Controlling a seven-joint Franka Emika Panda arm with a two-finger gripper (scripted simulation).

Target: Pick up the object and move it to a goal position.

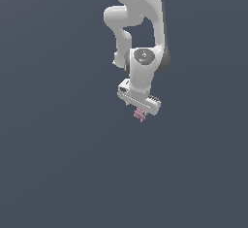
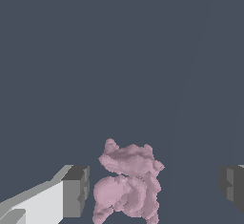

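The object [image 2: 127, 185] is a small pale pink lump with a jagged outline and little bumps. In the wrist view it sits between the two grey fingertips [image 2: 76, 190] of my gripper [image 2: 153, 188], close to one pad and well apart from the other. Neither pad touches it, and the jaws stand wide apart, so the gripper is open. In the exterior view the white arm points down, and the object [image 1: 140, 115] shows as a pink speck just under the gripper [image 1: 141, 109], partly hidden by the hand.
A flat, uniform dark grey-blue surface [image 1: 58, 164] fills both views. No other object, container, edge or goal marker shows.
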